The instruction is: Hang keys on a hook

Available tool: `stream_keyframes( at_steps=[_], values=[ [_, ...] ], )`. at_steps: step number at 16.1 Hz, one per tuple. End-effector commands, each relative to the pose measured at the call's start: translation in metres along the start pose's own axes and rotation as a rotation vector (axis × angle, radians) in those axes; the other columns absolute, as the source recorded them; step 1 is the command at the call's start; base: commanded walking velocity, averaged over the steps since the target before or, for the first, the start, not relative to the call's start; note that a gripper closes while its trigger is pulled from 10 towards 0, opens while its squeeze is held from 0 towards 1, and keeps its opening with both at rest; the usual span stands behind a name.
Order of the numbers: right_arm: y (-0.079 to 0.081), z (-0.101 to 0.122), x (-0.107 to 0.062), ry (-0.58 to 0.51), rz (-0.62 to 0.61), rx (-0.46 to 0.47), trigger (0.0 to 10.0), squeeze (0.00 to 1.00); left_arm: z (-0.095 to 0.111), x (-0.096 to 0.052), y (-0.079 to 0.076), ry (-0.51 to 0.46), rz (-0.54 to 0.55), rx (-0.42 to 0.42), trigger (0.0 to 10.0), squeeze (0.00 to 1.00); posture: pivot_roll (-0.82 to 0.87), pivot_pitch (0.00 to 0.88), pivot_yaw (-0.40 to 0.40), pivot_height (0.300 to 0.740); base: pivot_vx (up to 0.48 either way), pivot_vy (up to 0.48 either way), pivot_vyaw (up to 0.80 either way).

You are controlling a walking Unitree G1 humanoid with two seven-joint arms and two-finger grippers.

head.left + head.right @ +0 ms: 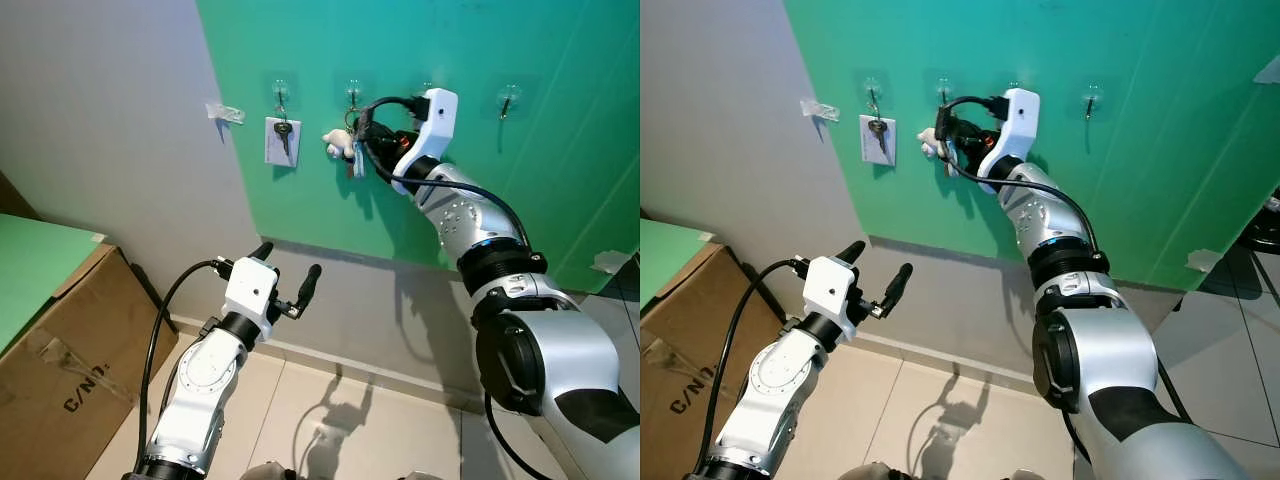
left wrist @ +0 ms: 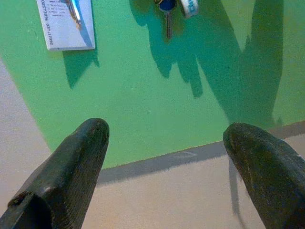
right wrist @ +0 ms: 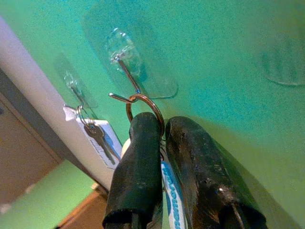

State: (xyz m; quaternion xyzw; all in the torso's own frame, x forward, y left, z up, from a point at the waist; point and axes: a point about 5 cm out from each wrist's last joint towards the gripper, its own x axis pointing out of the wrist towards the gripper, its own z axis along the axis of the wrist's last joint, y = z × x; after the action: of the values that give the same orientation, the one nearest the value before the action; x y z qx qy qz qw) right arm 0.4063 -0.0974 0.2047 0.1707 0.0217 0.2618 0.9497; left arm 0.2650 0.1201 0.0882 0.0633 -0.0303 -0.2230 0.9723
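Note:
My right gripper (image 1: 362,128) is raised to the green wall and shut on a bunch of keys (image 1: 350,150) with a white plush charm (image 1: 337,143) and a blue-and-white tag. In the right wrist view the copper key ring (image 3: 144,106) sits over the tip of a clear adhesive hook (image 3: 125,71), pinched between my fingers (image 3: 140,157). The same hook (image 1: 353,94) is second in a row on the wall. My left gripper (image 1: 288,275) hangs open low in front of the wall, holding nothing.
Another key with a white card (image 1: 282,139) hangs on the leftmost hook (image 1: 281,93). Two more hooks (image 1: 509,99) sit to the right. A cardboard box (image 1: 60,350) with a green top stands at the left on the tiled floor.

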Motion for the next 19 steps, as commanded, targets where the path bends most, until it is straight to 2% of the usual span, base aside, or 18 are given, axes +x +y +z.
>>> stream_keyframes(
  at_steps=[1,3,4,6,13,19],
  values=[
    [0.0,0.001,-0.001,-0.011,-0.018,-0.086,10.0,1.0,0.002,0.001,0.004,0.006,0.01,0.029,10.0,0.0,-0.07,0.0,0.056,0.74,0.0,0.0,0.0],
    [0.0,0.004,-0.001,-0.04,-0.04,-0.157,10.0,1.0,0.002,0.001,0.004,0.009,0.012,0.032,10.0,0.0,-0.08,0.0,0.056,0.74,0.0,0.0,0.0],
    [0.0,0.009,-0.002,-0.071,-0.065,-0.233,10.0,1.0,0.001,0.002,0.004,0.009,0.013,0.034,10.0,0.0,-0.08,0.0,0.056,0.74,0.0,0.0,0.0],
    [0.0,0.013,-0.002,-0.096,-0.072,-0.28,10.0,1.0,0.001,0.002,0.003,0.009,0.014,0.035,10.0,0.0,-0.08,0.0,0.056,0.74,0.0,0.0,0.0],
    [0.0,0.009,-0.004,-0.11,-0.081,-0.294,10.0,1.0,0.001,0.003,0.003,0.01,0.012,0.04,10.0,0.0,-0.09,0.0,0.06,0.74,0.0,0.0,0.0],
    [-0.009,0.008,-0.014,-0.138,-0.125,-0.376,10.0,1.0,0.001,0.007,0.005,0.015,0.014,0.062,10.0,0.0,-0.12,0.0,0.072,0.74,0.0,0.0,0.0]
  ],
)
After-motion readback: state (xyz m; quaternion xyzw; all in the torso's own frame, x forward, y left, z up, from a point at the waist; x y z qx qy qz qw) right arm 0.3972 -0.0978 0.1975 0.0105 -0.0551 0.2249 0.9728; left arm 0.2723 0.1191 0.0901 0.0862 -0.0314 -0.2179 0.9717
